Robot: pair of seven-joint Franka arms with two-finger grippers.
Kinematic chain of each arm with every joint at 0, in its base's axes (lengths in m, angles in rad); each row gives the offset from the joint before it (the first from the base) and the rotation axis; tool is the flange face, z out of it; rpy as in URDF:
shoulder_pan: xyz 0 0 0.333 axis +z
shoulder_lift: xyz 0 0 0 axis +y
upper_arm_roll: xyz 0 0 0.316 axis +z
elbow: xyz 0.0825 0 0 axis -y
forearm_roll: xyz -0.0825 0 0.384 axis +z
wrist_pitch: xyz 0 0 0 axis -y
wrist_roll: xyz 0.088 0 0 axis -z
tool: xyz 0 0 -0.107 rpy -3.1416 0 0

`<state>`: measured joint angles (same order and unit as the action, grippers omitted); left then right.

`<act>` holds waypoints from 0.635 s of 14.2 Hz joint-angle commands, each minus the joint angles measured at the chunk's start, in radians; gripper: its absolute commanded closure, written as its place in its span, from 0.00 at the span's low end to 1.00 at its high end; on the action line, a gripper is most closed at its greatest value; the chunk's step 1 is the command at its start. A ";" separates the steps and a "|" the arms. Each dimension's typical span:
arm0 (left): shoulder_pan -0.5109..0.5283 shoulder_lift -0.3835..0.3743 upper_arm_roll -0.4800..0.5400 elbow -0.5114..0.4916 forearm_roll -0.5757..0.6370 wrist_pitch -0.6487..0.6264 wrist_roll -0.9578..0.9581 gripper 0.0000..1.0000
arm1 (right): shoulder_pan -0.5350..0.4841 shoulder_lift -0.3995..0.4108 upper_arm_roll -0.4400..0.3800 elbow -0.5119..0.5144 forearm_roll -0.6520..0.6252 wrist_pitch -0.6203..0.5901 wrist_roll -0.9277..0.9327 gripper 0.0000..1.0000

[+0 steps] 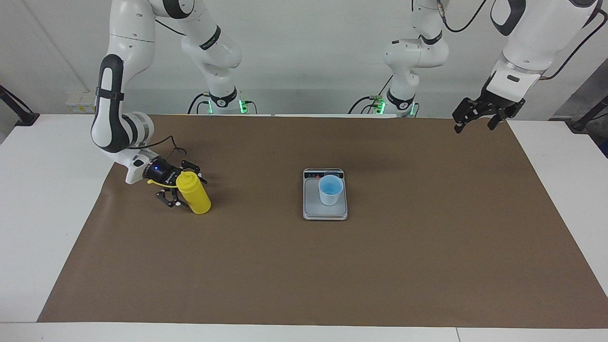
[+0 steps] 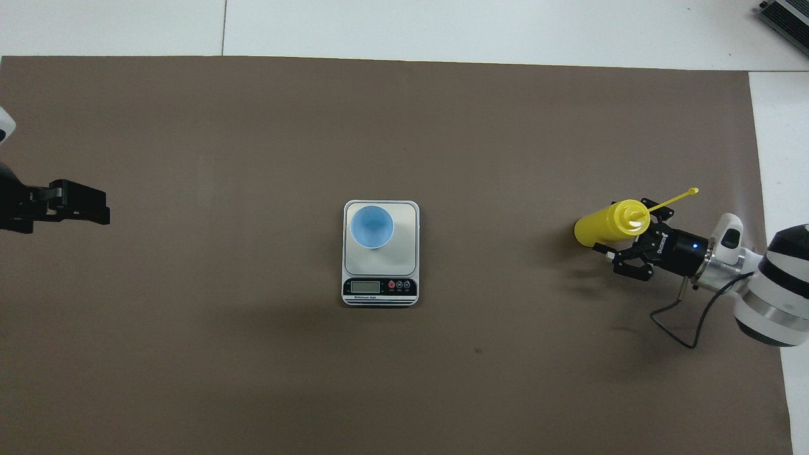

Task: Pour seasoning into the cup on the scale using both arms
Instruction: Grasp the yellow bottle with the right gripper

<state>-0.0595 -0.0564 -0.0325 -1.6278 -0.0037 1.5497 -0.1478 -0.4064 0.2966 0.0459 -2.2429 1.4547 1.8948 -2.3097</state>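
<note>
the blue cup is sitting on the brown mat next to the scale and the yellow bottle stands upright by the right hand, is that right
Not quite. The blue cup is on the scale itself, on its weighing plate, not on the brown mat; the overhead view shows it. The rest holds: the yellow bottle stands upright by the right hand.

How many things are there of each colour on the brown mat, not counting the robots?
Yellow: 1, the squeeze bottle, standing toward the right arm's end of the table.
Light blue: 1, the cup, sitting on the scale.
Silver-grey: 1, the scale, in the middle of the mat.
Total: 3
</note>
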 commanded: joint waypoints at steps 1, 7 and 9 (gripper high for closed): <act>0.007 -0.017 -0.006 -0.015 -0.005 -0.016 0.051 0.00 | 0.004 0.007 0.006 0.003 0.032 0.015 -0.023 0.37; 0.010 -0.017 -0.004 -0.015 -0.007 -0.019 0.159 0.00 | 0.004 0.004 0.018 0.012 0.032 0.010 -0.019 0.53; 0.003 -0.014 -0.004 -0.017 -0.007 -0.019 0.143 0.00 | 0.041 -0.002 0.019 0.017 0.032 0.013 -0.014 0.53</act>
<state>-0.0593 -0.0565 -0.0338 -1.6280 -0.0037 1.5391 -0.0134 -0.3887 0.2967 0.0497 -2.2371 1.4581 1.8972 -2.3098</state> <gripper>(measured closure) 0.000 0.493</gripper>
